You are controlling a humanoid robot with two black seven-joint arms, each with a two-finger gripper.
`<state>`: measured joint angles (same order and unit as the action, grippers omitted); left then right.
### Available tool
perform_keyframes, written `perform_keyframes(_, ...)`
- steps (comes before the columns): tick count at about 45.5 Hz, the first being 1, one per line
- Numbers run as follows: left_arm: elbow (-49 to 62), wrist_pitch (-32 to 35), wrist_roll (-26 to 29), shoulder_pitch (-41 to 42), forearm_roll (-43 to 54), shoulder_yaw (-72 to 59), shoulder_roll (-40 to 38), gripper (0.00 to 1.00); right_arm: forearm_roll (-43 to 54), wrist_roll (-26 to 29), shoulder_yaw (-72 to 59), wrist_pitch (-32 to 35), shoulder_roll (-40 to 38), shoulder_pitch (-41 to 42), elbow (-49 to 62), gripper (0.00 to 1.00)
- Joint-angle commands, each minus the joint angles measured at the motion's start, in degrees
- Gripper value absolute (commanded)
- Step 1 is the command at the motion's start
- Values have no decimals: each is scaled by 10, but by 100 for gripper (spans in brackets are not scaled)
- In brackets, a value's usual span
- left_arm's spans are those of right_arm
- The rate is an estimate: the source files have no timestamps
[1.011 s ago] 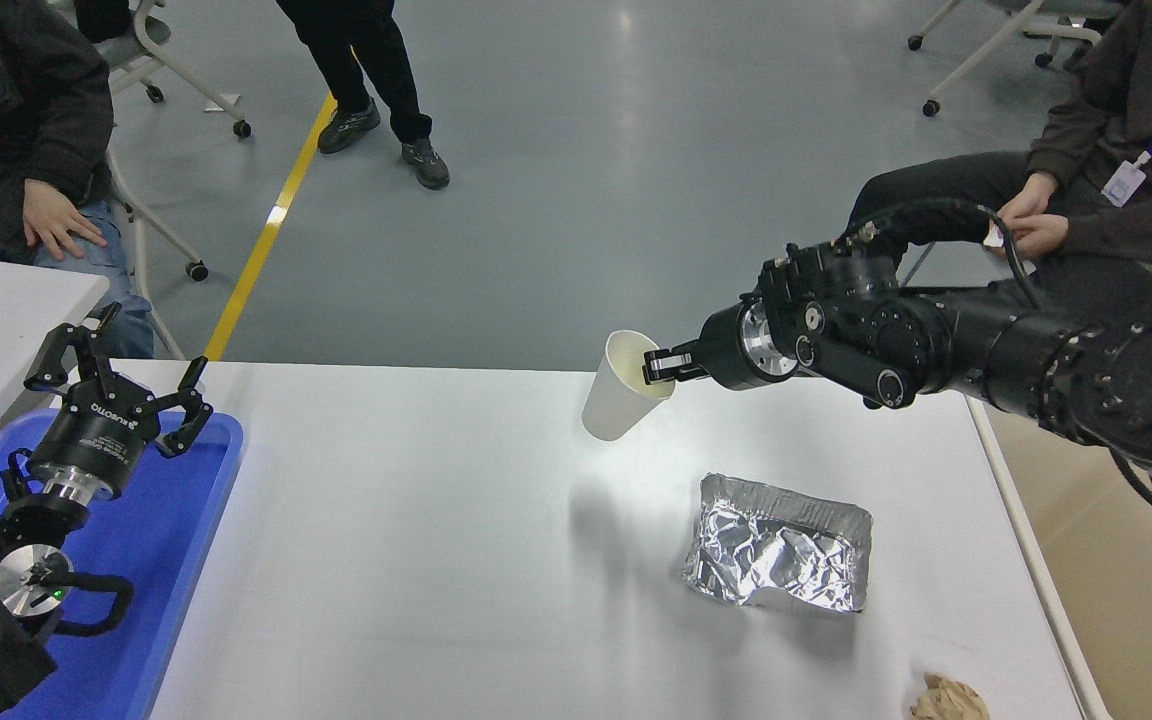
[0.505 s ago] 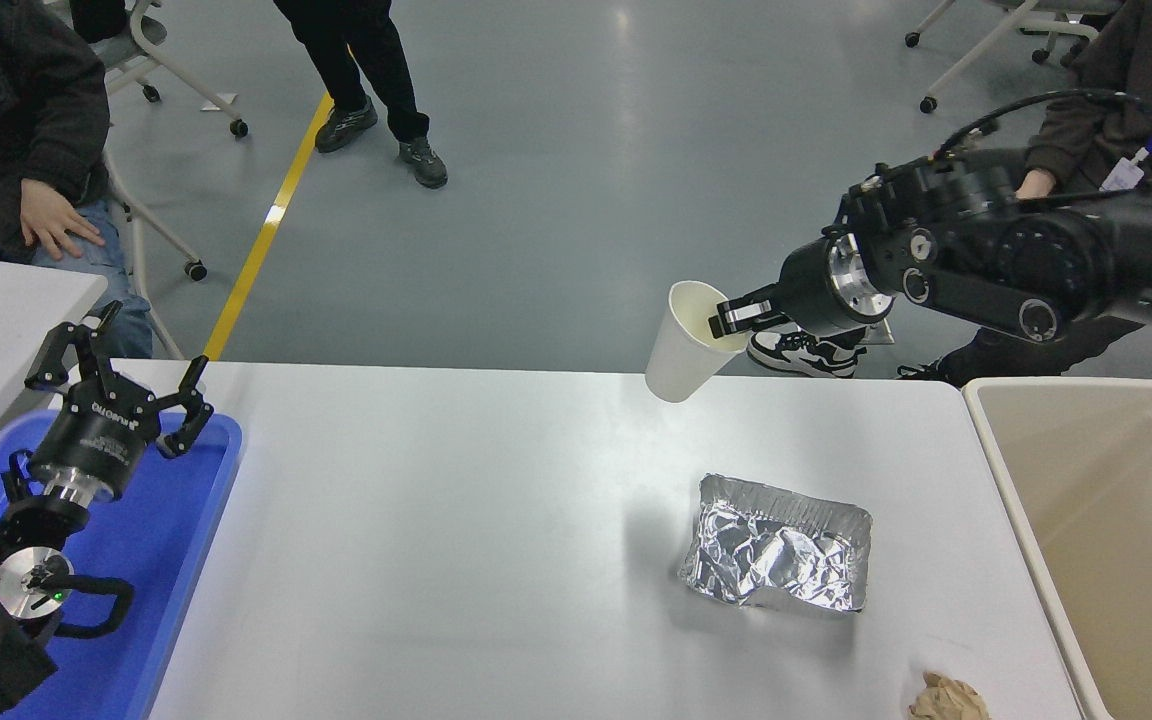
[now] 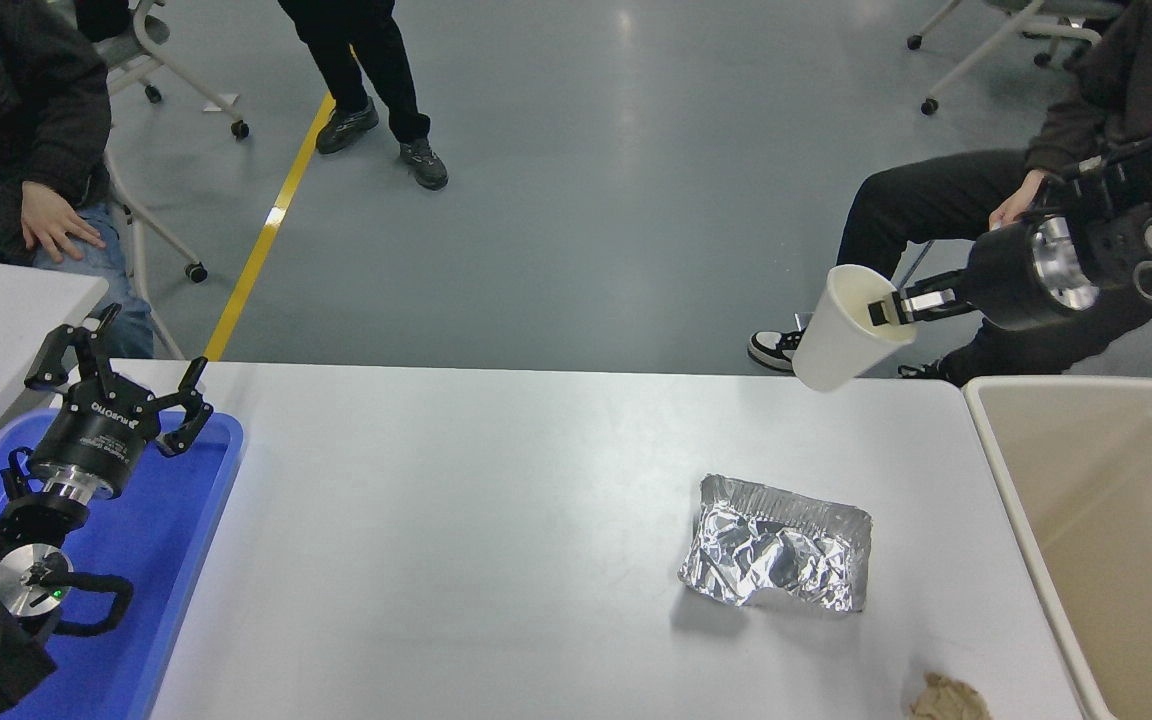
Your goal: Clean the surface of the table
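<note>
Right claw (image 3: 886, 309), pinching the paper cup (image 3: 841, 335) by its rim, has swung from mid-desk (image 3: 456, 520) toward the bin (image 3: 1086, 560); disposal imminent.

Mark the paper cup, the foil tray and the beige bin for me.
paper cup (image 3: 836, 345), head view, on its white outer wall.
foil tray (image 3: 776, 548), head view, on its crumpled inside.
beige bin (image 3: 1116, 480), head view, on its inner wall.

Table surface (image 3: 456, 540) mostly open; foil tray (image 3: 776, 548) obstructs right.
</note>
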<state>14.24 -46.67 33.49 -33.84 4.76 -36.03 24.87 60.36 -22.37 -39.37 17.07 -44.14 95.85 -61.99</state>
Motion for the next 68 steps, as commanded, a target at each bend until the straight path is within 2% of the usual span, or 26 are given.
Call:
perform_keyframes(1, 0, 0, 0, 0, 0, 0, 0, 100, 17, -25, 0, -25, -74, -60, 41, 0)
perform_keyframes(12, 0, 0, 0, 0, 0, 0, 0, 100, 17, -66, -3, -66, -109, -137, 120, 0)
perform_keyframes(25, 0, 0, 0, 0, 0, 0, 0, 100, -2, -116, 8, -133, -97, -295, 309, 0)
perform_keyframes(34, 0, 0, 0, 0, 0, 0, 0, 100, -54, -128, 28, -148, -44, -406, 427, 0)
perform_keyframes(43, 0, 0, 0, 0, 0, -1, 0, 100, -111, -156, 28, -145, 49, -515, 600, 0)
perform_keyframes(52, 0, 0, 0, 0, 0, 0, 0, 100, -135, -146, 28, -147, 114, -563, 649, 0)
perform_keyframes(68, 0, 0, 1, 0, 1, 0, 0, 100, -136, -56, 29, -171, 164, -577, 659, 0)
